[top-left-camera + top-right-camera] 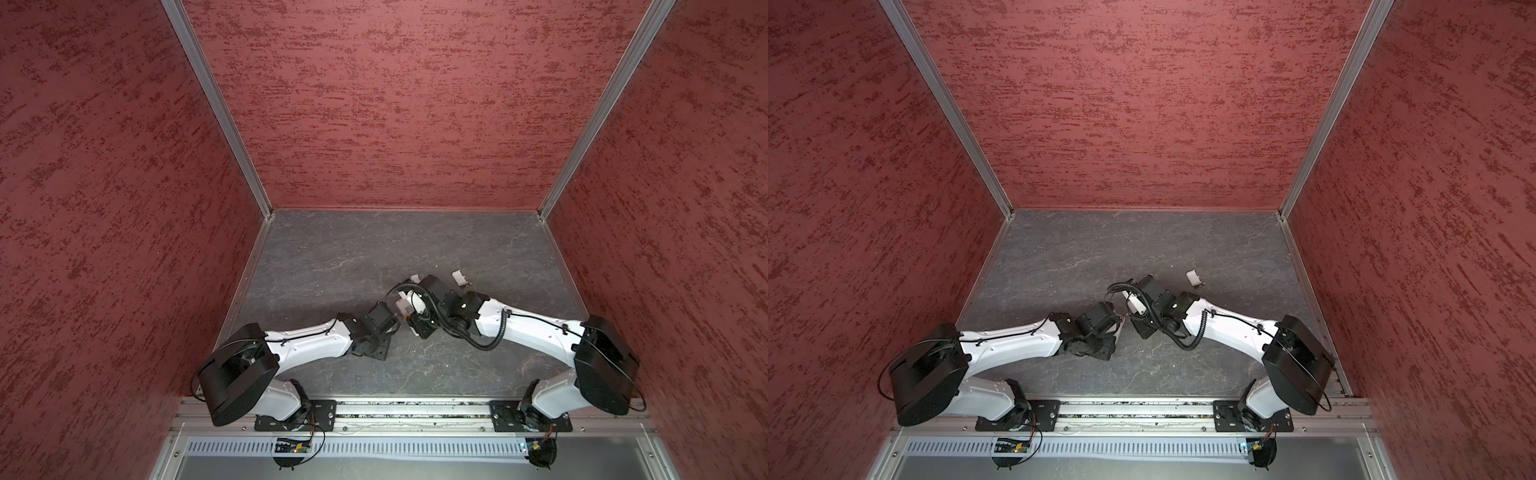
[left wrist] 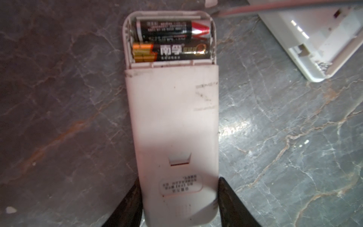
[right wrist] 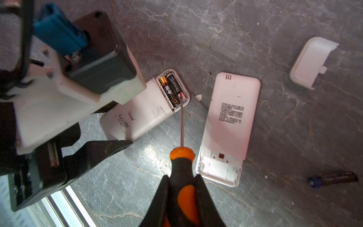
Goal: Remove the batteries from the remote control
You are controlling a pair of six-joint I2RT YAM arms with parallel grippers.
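Grey marbled tabletop (image 2: pixel 59 98); left gripper (image 2: pixel 179 180) tight around remote (image 2: pixel 172 118) with batteries (image 2: pixel 169 52), right gripper (image 3: pixel 182 176) tight on screwdriver (image 3: pixel 181 157).

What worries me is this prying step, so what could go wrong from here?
The screwdriver, held in the shut right gripper, has its tip at the end of one battery; it could slip and gouge the remote. The left gripper only flanks the remote's opposite end, clamping unclear, so levering might tilt it. A freed battery could roll away.
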